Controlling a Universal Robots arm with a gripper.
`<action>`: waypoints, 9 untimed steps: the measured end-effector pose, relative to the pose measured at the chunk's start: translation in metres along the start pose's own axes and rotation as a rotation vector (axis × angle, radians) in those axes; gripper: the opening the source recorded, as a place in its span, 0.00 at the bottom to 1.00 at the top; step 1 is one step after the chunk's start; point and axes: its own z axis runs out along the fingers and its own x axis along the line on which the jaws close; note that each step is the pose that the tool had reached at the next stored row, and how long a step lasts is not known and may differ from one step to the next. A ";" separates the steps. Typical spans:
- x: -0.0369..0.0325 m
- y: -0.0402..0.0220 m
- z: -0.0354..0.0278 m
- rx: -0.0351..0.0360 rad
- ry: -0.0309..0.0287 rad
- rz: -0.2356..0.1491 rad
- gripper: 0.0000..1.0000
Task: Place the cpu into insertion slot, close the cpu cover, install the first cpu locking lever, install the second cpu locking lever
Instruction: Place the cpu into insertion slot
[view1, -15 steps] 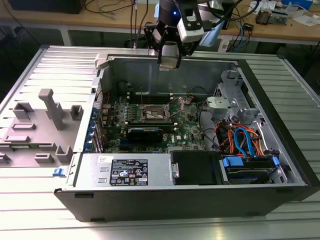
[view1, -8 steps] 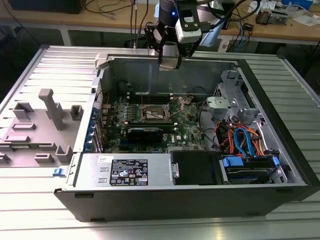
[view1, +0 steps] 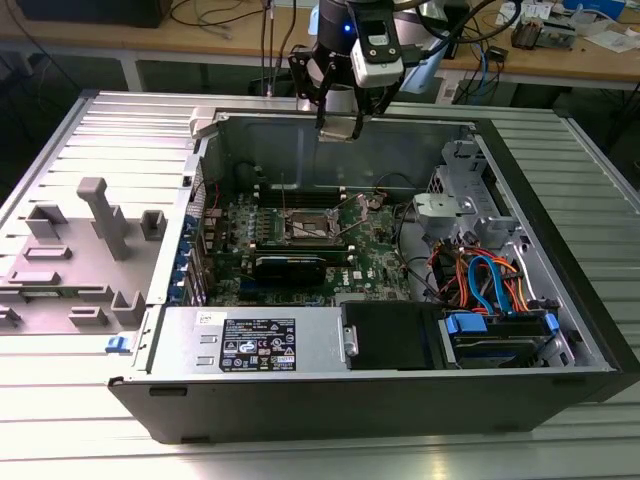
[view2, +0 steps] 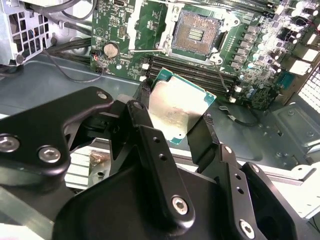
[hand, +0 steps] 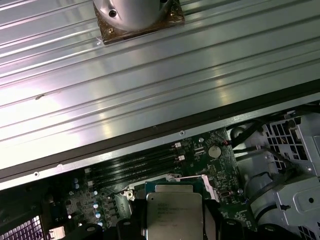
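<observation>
My gripper (view1: 340, 122) hangs above the back wall of the open computer case, shut on the cpu (view2: 176, 105), a small square chip with a dull silver top and green edge. Both wrist views show the black fingers (view2: 137, 112) clamping two opposite edges of the cpu (hand: 174, 214). On the green motherboard (view1: 375, 262) below lies the insertion slot (view2: 196, 34), its dark gold-tinted centre bare inside a silver rim. The insertion slot (view1: 305, 228) sits lower than the chip and nearer the exterior camera. A silver plate (view2: 146, 25), apparently the cpu cover, stands swung aside. Thin wire levers (view2: 145, 51) stick out beside the socket.
The black case (view1: 400, 400) surrounds the board, with a power supply (view1: 255, 345) at the front and a drive cage with orange and blue cables (view1: 490, 285) on the exterior view's right. A black card (view1: 290, 266) lies in front of the socket. A grey fixture (view1: 90, 240) stands on the exterior view's left.
</observation>
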 end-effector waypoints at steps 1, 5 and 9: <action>0.0000 -0.0001 0.0000 0.0000 0.0000 0.000 0.54; -0.0002 -0.0007 0.0000 0.0005 -0.0003 0.002 0.54; -0.0003 -0.0011 0.0010 0.0020 -0.0042 0.040 0.54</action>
